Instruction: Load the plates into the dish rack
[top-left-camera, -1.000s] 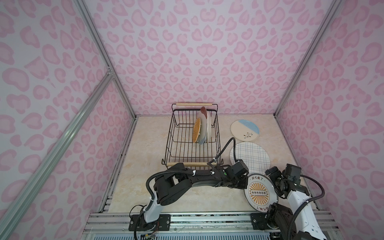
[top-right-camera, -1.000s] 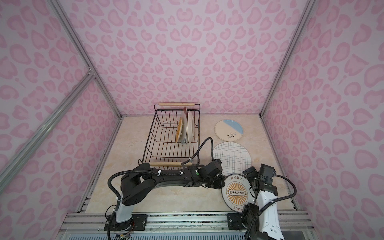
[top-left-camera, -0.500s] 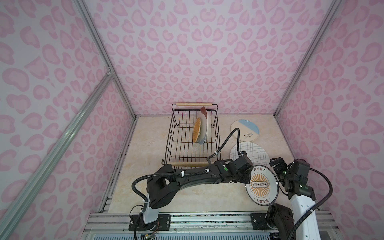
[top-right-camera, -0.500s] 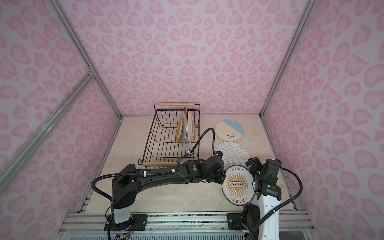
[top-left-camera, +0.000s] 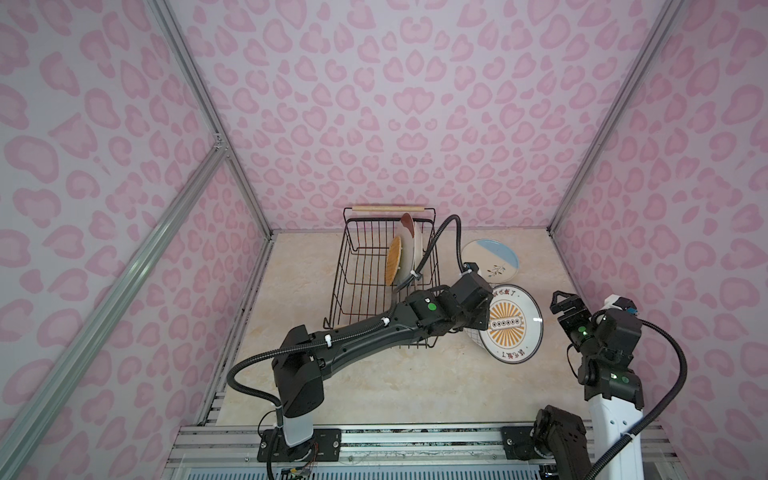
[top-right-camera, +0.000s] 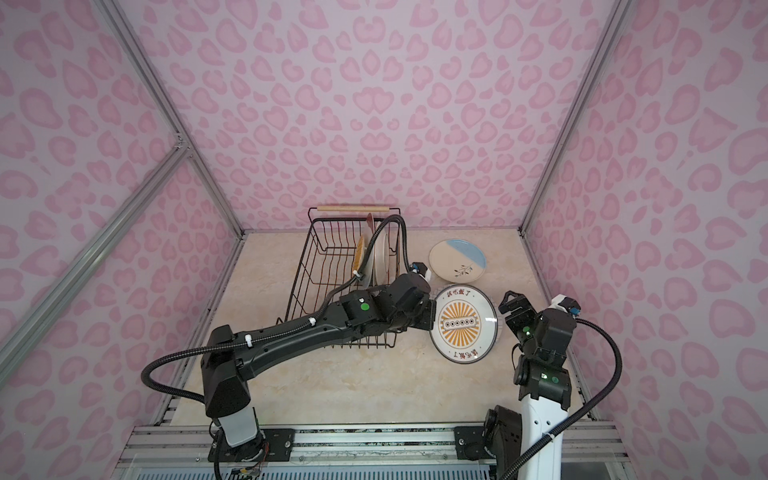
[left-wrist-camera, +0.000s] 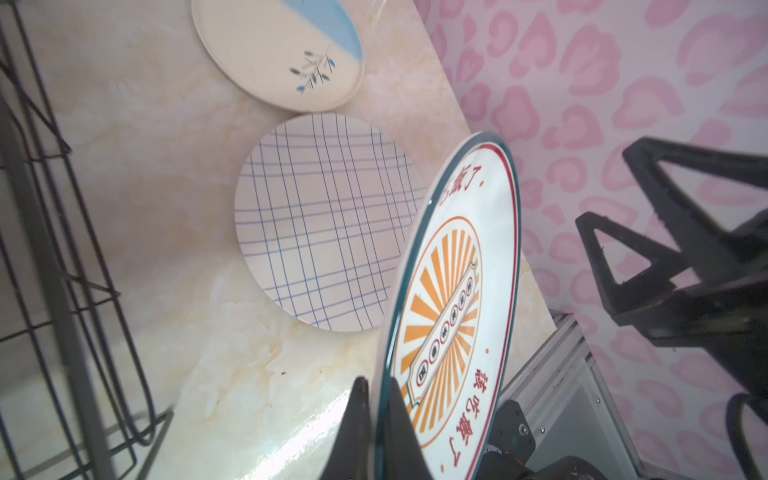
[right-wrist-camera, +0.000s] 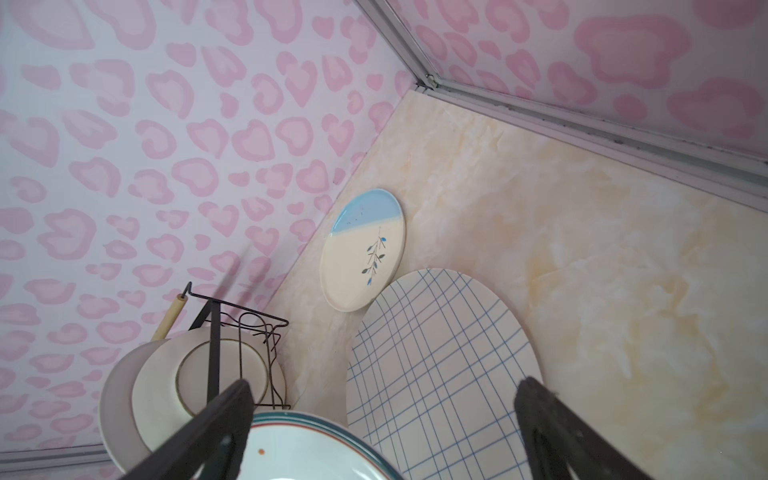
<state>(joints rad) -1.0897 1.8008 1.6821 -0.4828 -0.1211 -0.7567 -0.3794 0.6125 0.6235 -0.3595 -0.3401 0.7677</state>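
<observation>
The orange sunburst plate (top-left-camera: 510, 323) hangs tilted, face up, rim pinched in the left hand (left-wrist-camera: 376, 384), whose arm stretches low across the near end of the dish rack (top-left-camera: 388, 208). Just beyond the plate the right hand (right-wrist-camera: 386, 384) hangs spread and empty, forearm upright.

Twin top views high above, near-identical; wrist views close, both on blue-gridded plate (left-wrist-camera: 324, 224)

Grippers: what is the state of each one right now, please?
Left gripper: closed on the rim of the orange sunburst plate.
Right gripper: open, holding nothing.
</observation>
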